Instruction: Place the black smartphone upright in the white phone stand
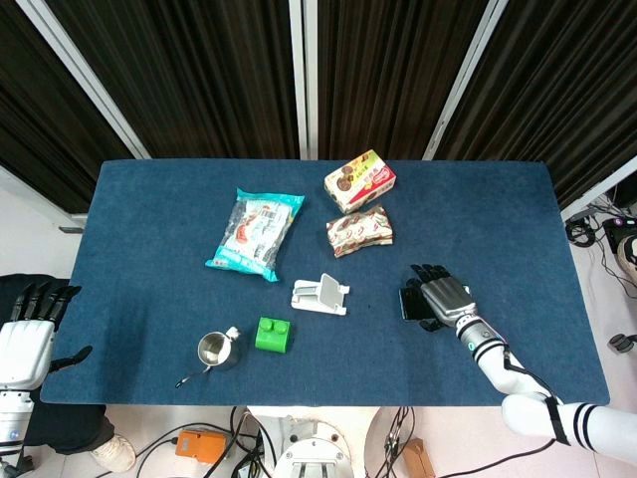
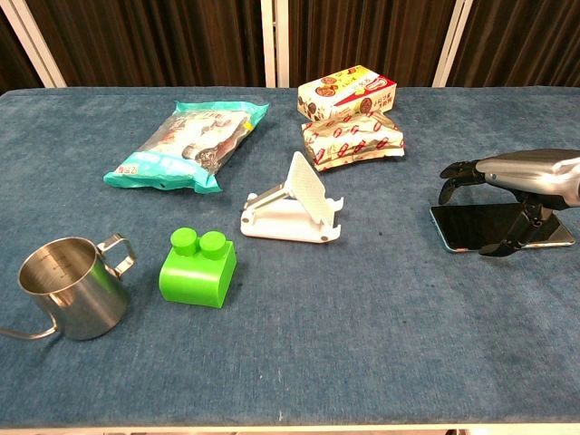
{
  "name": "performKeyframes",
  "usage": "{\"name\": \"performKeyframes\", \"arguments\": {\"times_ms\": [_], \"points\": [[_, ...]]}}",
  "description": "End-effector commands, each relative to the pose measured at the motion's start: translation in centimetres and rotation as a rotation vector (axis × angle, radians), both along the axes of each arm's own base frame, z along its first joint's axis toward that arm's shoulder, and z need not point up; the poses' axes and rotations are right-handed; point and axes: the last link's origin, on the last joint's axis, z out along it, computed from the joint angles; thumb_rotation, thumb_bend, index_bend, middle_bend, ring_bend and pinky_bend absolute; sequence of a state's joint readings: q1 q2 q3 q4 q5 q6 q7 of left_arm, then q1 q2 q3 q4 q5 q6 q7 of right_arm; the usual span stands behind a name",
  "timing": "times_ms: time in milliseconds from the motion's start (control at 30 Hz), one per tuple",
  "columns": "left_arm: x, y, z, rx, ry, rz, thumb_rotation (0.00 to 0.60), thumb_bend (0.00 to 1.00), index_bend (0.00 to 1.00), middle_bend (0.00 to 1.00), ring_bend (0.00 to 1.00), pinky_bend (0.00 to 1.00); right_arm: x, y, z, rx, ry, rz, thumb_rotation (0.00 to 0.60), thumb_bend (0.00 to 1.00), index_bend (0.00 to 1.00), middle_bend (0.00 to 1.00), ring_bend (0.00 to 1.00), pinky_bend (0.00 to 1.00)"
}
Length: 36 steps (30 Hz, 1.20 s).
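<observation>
black smartphone (image 2: 471,226) | flat under right robot hand (image 2: 521,177) (fingers spread)

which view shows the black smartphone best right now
The chest view: the black smartphone lies flat on the table with most of its glossy screen showing beneath the right hand, which arches over it. In the head view the right hand covers nearly all of it; only a dark sliver at its left end shows.

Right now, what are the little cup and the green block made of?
The little cup looks like shiny metal, probably steel: silvery and reflective, with a thin wire-like handle. The green block looks like smooth moulded plastic: bright even colour, rounded studs, a soft sheen.
</observation>
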<state>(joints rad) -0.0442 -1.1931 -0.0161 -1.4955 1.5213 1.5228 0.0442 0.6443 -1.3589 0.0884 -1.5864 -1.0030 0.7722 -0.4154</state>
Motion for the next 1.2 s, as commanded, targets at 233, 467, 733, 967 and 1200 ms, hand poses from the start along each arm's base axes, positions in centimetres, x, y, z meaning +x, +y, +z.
{"name": "performKeyframes", "arguments": {"times_ms": [233, 467, 733, 967, 1200], "points": [[-0.1, 0.0, -0.1, -0.004, -0.002, 0.004, 0.600, 0.02, 0.15, 0.16, 0.05, 0.00, 0.1, -0.3, -1.3, -0.002, -0.001, -0.001, 0.600, 0.40, 0.26, 0.06, 0.00, 0.09], [-0.4, -0.1, -0.1, -0.002, -0.006, 0.010, 0.600, 0.02, 0.15, 0.15, 0.05, 0.00, -0.1, -0.5, -1.6, -0.057, -0.027, -0.008, 0.600, 0.40, 0.53, 0.16, 0.00, 0.12], [-0.5, -0.1, -0.3, -0.006, -0.014, 0.011, 0.600, 0.02, 0.15, 0.15, 0.05, 0.00, -0.4, -0.4, -1.7, -0.102, -0.110, -0.033, 0.600, 0.40, 0.64, 0.31, 0.11, 0.18], [-0.4, -0.2, -0.2, -0.003, -0.019, 0.010, 0.600, 0.02, 0.15, 0.15, 0.05, 0.00, -0.6, -0.5, -1.8, -0.129, -0.242, -0.033, 0.600, 0.43, 0.64, 0.43, 0.29, 0.33], [-0.3, -0.1, -0.3, -0.002, -0.024, 0.006, 0.600, 0.02, 0.15, 0.16, 0.05, 0.00, -0.6, -0.5, -1.7, -0.127, -0.327, 0.005, 0.600, 0.44, 0.66, 0.46, 0.35, 0.43]]}}
